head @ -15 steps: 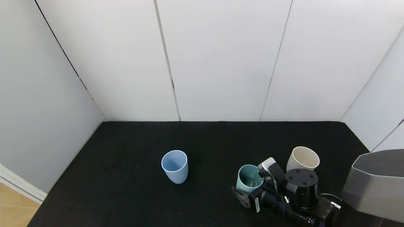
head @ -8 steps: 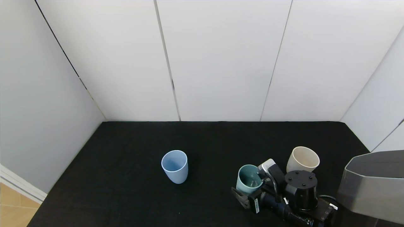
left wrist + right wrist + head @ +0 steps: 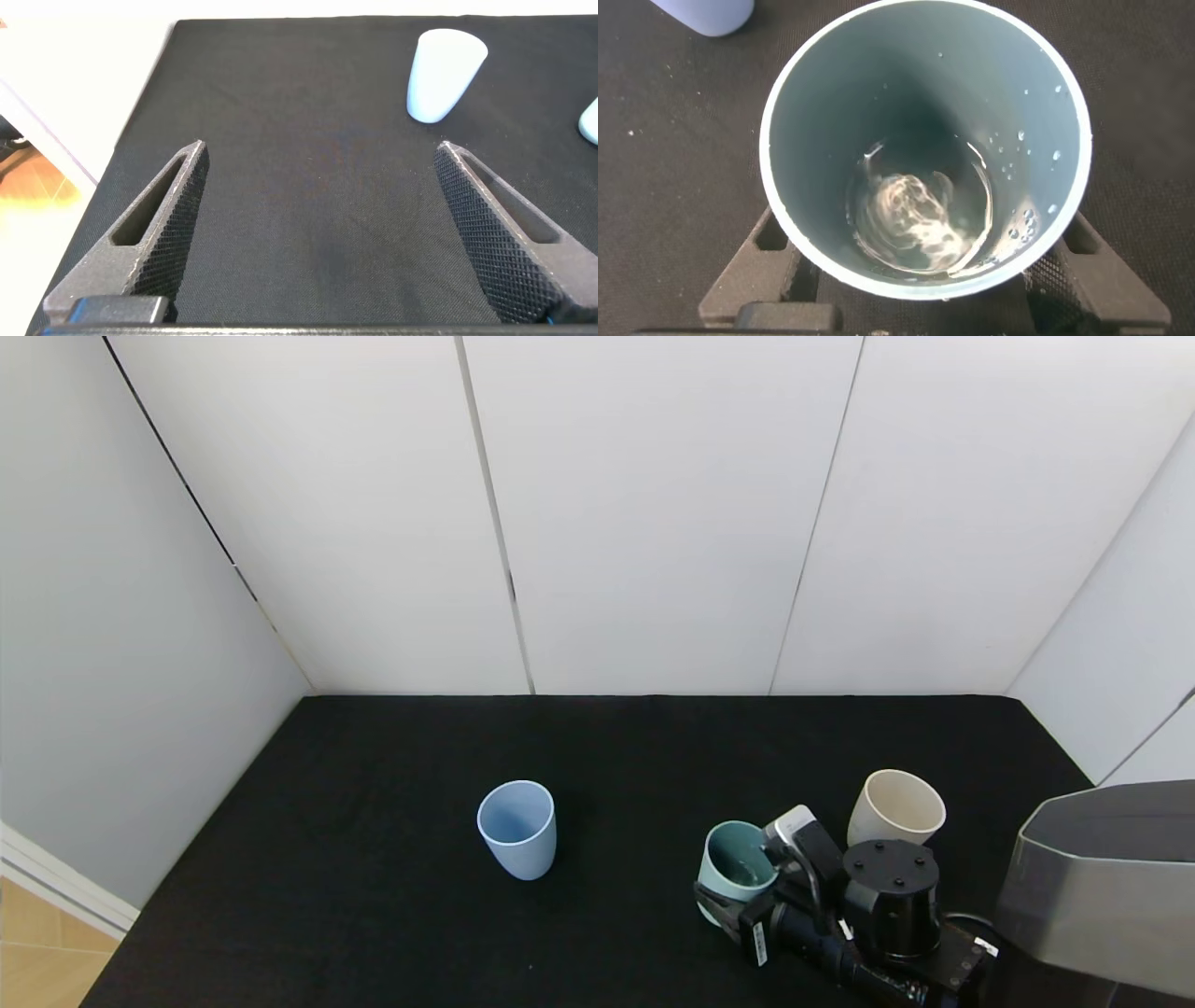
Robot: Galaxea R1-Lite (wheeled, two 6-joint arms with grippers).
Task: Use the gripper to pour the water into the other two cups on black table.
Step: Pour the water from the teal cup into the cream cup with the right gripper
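My right gripper [image 3: 742,887] sits low at the front right of the black table [image 3: 373,859]. Its fingers [image 3: 771,266] are shut on either side of the upright teal-green cup [image 3: 736,866]. The right wrist view looks down into that cup [image 3: 924,112], where a little water [image 3: 920,219] is swirling. The pale blue cup [image 3: 517,829] stands upright near the table's middle, well to the left. The cream-white cup [image 3: 896,807] stands just behind and to the right of the gripper. My left gripper [image 3: 322,187] is open and empty above bare table, with the pale blue cup [image 3: 447,63] ahead of it.
White wall panels [image 3: 653,523] close the table at the back and both sides. The table's left edge [image 3: 121,933] drops to a wooden floor. A grey part of my right arm fills the front right corner.
The right gripper's near finger has moved in against the teal-green cup's side. The cup has shifted slightly. The other two cups have not moved.
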